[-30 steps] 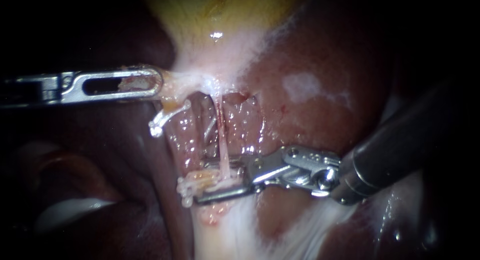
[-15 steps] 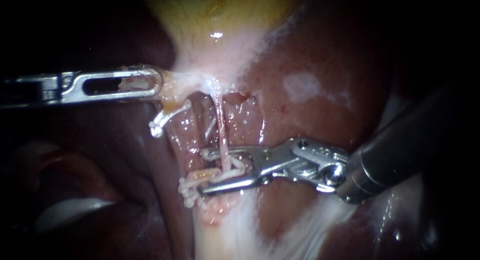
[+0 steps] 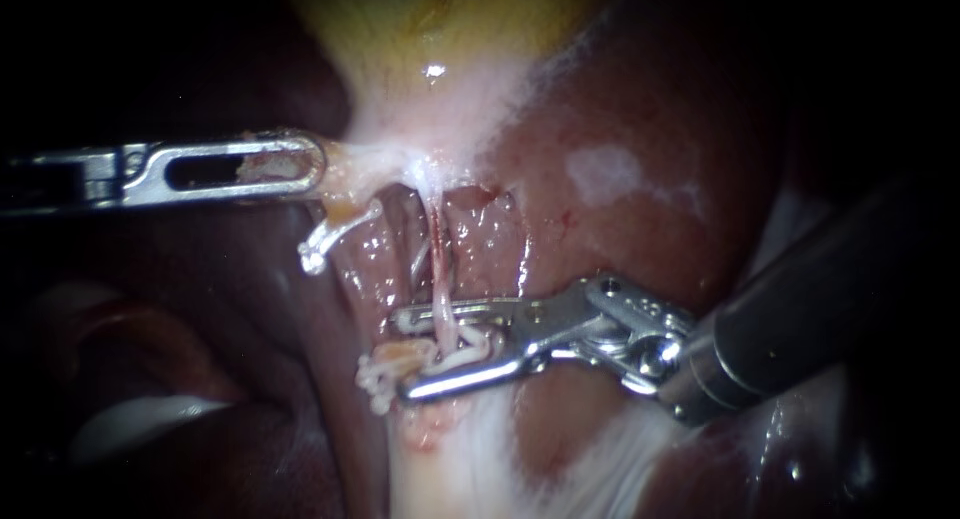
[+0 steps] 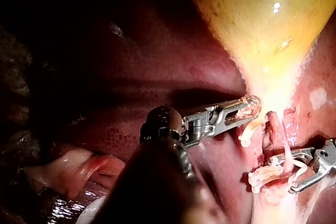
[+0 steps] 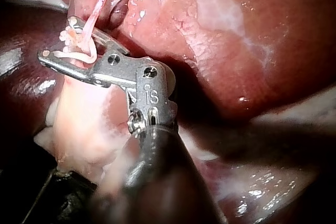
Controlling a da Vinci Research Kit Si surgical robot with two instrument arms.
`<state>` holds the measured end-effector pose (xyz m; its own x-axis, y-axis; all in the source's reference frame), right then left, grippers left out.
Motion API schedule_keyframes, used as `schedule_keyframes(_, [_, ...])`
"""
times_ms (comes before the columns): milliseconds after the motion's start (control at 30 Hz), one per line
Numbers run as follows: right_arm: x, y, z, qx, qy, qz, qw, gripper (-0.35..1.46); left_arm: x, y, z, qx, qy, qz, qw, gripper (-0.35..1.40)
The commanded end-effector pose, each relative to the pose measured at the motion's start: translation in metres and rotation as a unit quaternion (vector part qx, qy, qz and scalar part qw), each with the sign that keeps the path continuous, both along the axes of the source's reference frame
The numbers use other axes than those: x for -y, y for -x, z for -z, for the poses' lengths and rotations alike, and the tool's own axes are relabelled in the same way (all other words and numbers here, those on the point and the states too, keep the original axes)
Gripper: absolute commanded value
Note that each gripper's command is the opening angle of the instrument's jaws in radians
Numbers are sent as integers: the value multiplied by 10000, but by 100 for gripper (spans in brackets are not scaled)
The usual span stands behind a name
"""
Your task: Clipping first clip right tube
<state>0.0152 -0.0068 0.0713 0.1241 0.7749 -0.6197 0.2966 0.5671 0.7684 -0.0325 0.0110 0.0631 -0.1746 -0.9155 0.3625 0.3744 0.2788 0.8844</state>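
Endoscope view. The left instrument [image 3: 316, 167], entering from the left, has its slotted jaws closed on pale tissue at the neck of the gallbladder [image 3: 450, 24]. The right tube [image 3: 440, 274] stands as a thin pink strand stretched over the liver [image 3: 620, 219]. The right instrument [image 3: 401, 353] lies across the lower part of this strand. Its jaws stand apart and carry an open white clip [image 3: 468, 354], one leg along each jaw, with the right tube passing between the legs, well inside the jaws and away from their tips. The right wrist view agrees.

A neighbouring clip [image 3: 318, 241] sits on the tube to the left. A knobbed white cluster [image 3: 372, 377], probably more clips, lies at or just beside the tips of the right instrument; contact cannot be told.

Hazards, as judged from this position:
- **Fouling:** the tips are so near the white cluster that closing may catch it or the fatty tissue under it, so the clip may not latch.
- **Extra tissue:** the far jaw lies close to the liver surface, and tissue behind the tube could be taken into the bite.
- **Tearing:** the tube is thin and taut, so any drag or twist by the right instrument during closure, or more pull from the left instrument, could tear it.
- **Slanted closure:** a clip closed at a slant may seal only part of the tube's width.
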Motion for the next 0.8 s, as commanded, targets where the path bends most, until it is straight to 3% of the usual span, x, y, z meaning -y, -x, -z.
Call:
schedule_keyframes(33, [0,0,1,-29,-32,13,10000,48,0,0,0,0,0,0,10000,-35])
schedule_keyframes(267, [9,-3,5,-171,-221,235,9993,45,0,0,0,-1,0,1,10000,-35])
schedule_keyframes(433, [16,-5,4,-171,-369,339,9986,42,0,1,0,-1,0,2,10000,-35])
schedule_keyframes(533, [21,-7,1,-113,-314,486,9983,41,0,1,0,-1,0,2,10000,-35])
schedule_keyframes(800, [23,-14,-2,-104,-328,491,9982,40,0,1,0,-2,0,3,10000,-35])
